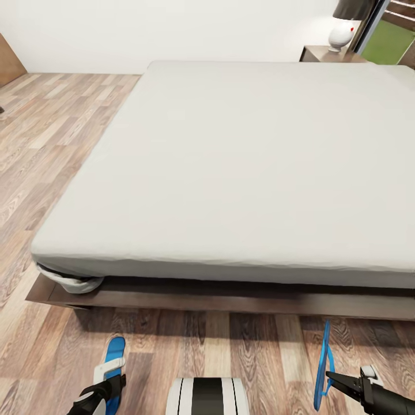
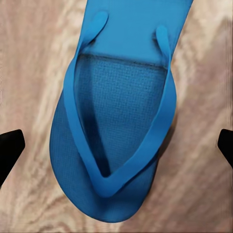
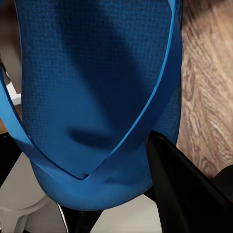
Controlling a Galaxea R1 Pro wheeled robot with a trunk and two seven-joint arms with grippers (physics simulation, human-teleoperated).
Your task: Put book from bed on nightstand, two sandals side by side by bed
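Your right gripper (image 1: 329,376) is clamped on a sandal (image 1: 323,369), holding it up on edge, sole vertical, off the floor (image 1: 52,161) near the bed (image 1: 242,173) frame. In the right wrist view the same sandal (image 3: 97,97) sits right against the camera, a dark finger (image 3: 179,189) at its strap. Your left gripper (image 1: 109,380) hovers over the other sandal (image 1: 115,349), which lies flat on the floor just in front of the bed's near left corner. In the left wrist view that sandal (image 2: 116,121) lies strap up between your two fingertips (image 2: 9,148), jaws spread wide and not touching it. The sandals are well apart, one at each side of your trunk (image 1: 207,396). Mattress top is bare. Nightstand (image 1: 323,55) with a lamp (image 1: 346,23) at the bed's far right corner. White sheet bunched under the near left mattress corner.
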